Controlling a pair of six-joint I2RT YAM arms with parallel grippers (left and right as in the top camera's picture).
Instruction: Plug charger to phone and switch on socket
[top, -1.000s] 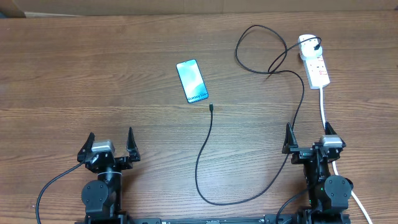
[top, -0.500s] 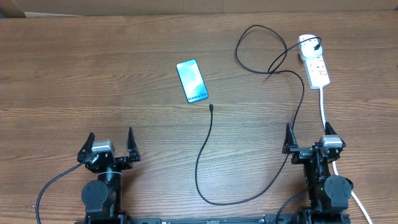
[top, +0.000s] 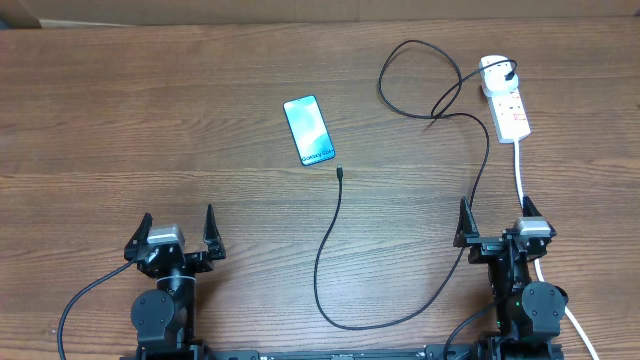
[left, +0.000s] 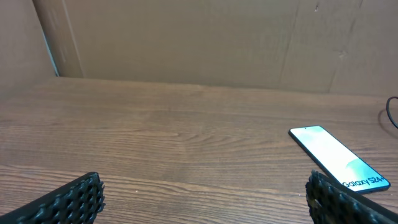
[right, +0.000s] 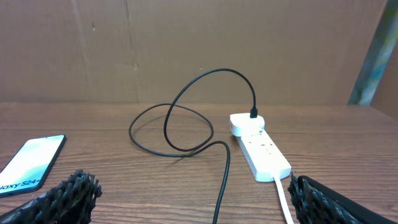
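Observation:
The phone (top: 308, 130) lies screen-up at the table's middle, its lit blue screen showing "Galaxy S24"; it also shows in the left wrist view (left: 337, 159) and the right wrist view (right: 28, 163). The black charger cable (top: 330, 250) loops across the table; its connector tip (top: 340, 172) lies just below the phone, apart from it. Its plug (top: 511, 71) sits in the white socket strip (top: 506, 98) at the far right, which also shows in the right wrist view (right: 259, 147). My left gripper (top: 178, 233) and right gripper (top: 494, 222) are open and empty near the front edge.
The strip's thick white cord (top: 521, 175) runs down past my right gripper. A brown cardboard wall (left: 199, 37) stands behind the table's far edge.

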